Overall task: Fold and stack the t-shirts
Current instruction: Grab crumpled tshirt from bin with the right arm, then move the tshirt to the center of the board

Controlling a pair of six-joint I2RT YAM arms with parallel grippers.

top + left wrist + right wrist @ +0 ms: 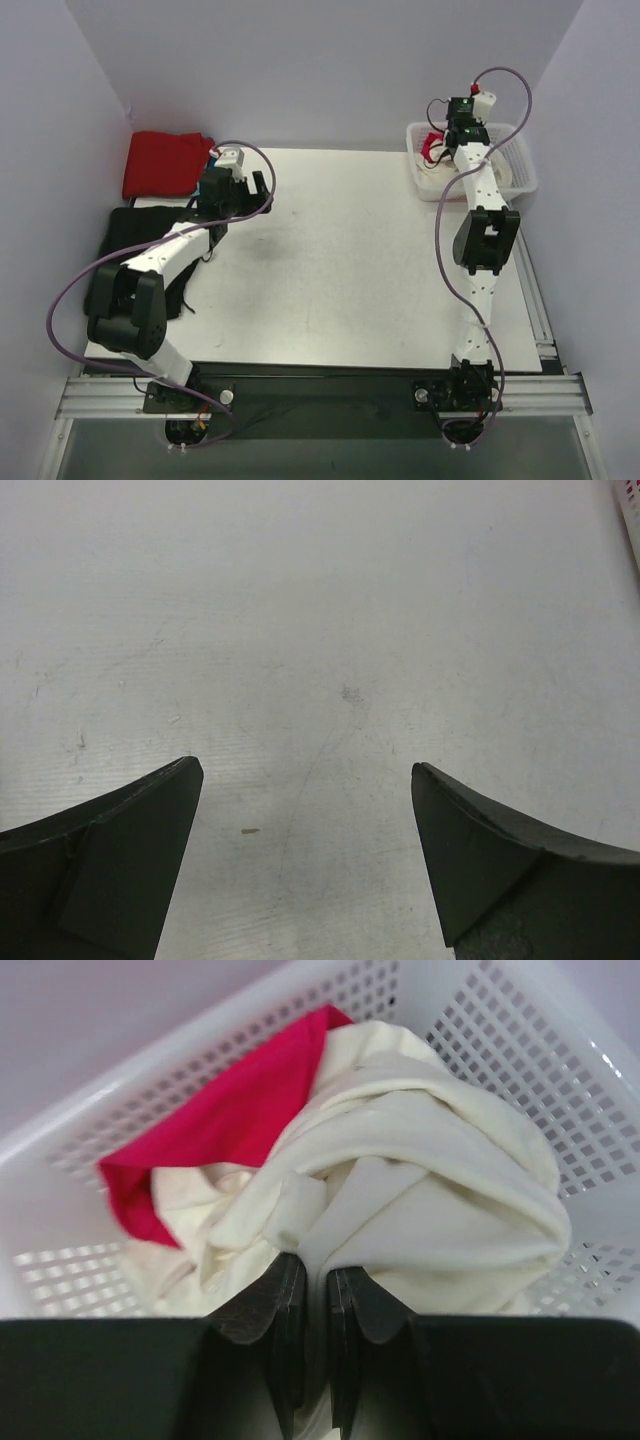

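A pale, flat surface (340, 260) is seen from above. In the left wrist view its top (320, 630) is shown marked by faint scuffs, fine scratches and a few small dark specks. At the far left corner a folded red t-shirt (165, 163) is laid, with a sliver of something blue just beside its right edge. Nearer along the left edge a black cloth (128, 232) is spread, draped partly over the side. At the far right corner a white perforated basket (527, 172) is set, well apart from both.
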